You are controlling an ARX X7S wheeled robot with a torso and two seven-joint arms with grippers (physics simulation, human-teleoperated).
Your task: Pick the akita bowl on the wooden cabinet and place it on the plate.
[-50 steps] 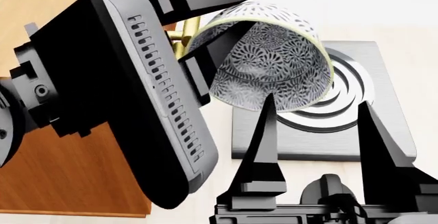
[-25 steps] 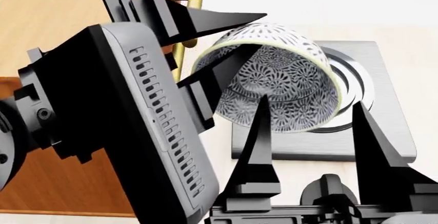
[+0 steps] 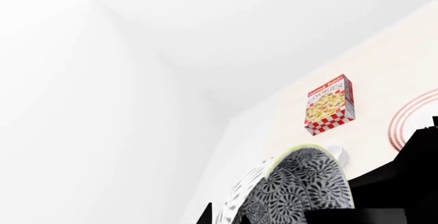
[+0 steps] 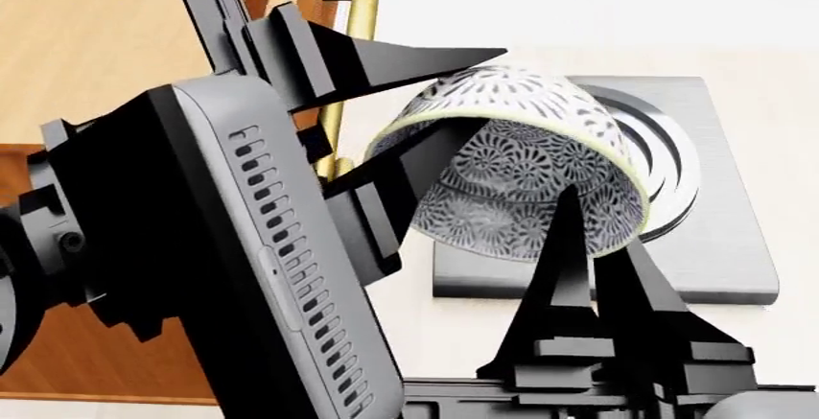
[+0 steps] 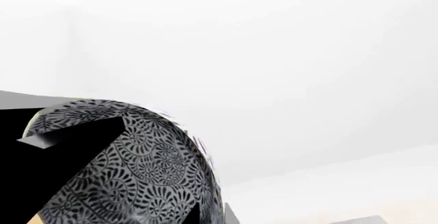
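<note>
Two grippers crowd your head view: your left gripper (image 4: 442,98) clamps the rim of the akita bowl (image 4: 525,165), one finger outside and one inside, holding it tipped in the air beside the wooden cabinet (image 4: 77,74) and above the grey burner (image 4: 716,246). Your right gripper (image 4: 596,246) rises just in front of the bowl, its fingers close together with a narrow gap, gripping the bowl's rim. Your left wrist view shows the plate (image 3: 411,121) lying well apart on the pale counter, near a cookie box (image 3: 329,104) and a white cup (image 3: 335,151).
</note>
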